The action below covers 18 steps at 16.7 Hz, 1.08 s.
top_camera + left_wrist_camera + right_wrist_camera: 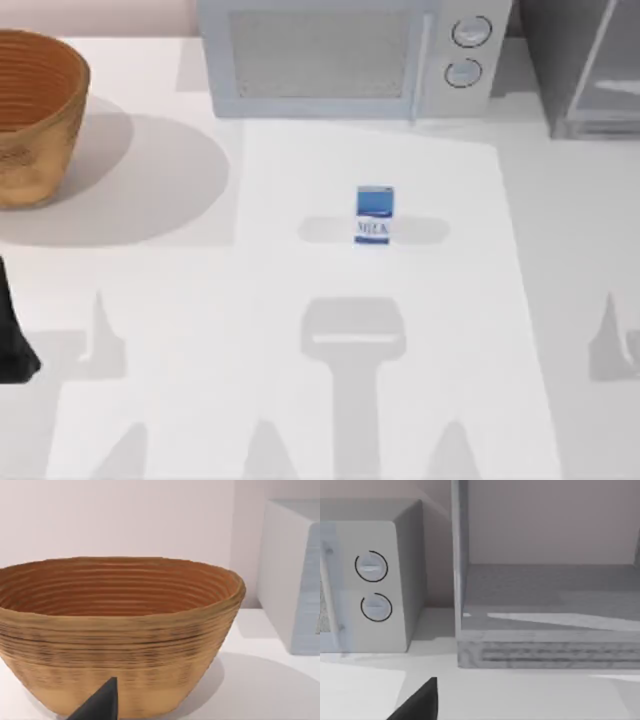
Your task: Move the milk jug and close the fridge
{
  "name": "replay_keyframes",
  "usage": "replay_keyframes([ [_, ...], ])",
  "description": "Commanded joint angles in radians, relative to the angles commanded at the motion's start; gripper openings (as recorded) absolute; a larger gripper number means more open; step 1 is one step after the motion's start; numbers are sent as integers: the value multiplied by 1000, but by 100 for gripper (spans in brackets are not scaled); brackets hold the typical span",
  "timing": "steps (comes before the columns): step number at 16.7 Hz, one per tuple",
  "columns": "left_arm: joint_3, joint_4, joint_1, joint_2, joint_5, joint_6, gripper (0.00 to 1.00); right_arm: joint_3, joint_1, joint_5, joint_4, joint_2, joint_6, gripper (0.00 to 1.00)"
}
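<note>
The milk jug [374,215] is a small carton with a blue top and a white base, standing upright mid-table in front of the microwave. The fridge [580,70] is a grey cabinet at the back right with a pale glassy door panel. In the right wrist view the fridge [545,650] stands open and its bare grey inside shows. My left arm [12,345] is parked at the table's left edge, and a dark part of my left gripper [100,706] faces the basket. A dark part of my right gripper [420,702] faces the fridge from a distance. Neither gripper is near the milk jug.
A woven wicker basket [35,110] stands at the back left, also large in the left wrist view as the basket [115,630]. A light-grey microwave [340,60] with two round knobs sits at the back centre, just left of the fridge.
</note>
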Motion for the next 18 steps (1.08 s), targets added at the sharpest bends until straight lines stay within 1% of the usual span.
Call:
replay_keyframes([
  [3,0,0,0,0,0,0,100,1,13,13,14,13,1,100],
  [4,0,0,0,0,0,0,100,2,36,36,36,36,1,100],
  [6,0,0,0,0,0,0,100,5,112,112,108,109,3,100],
  [8,0,0,0,0,0,0,100,8,227,227,202,207,5,100],
  [14,0,0,0,0,0,0,100,16,641,645,493,521,11,100],
  [16,0,0,0,0,0,0,100,19,758,762,579,612,14,100],
  [18,0,0,0,0,0,0,100,21,849,853,657,693,16,100],
])
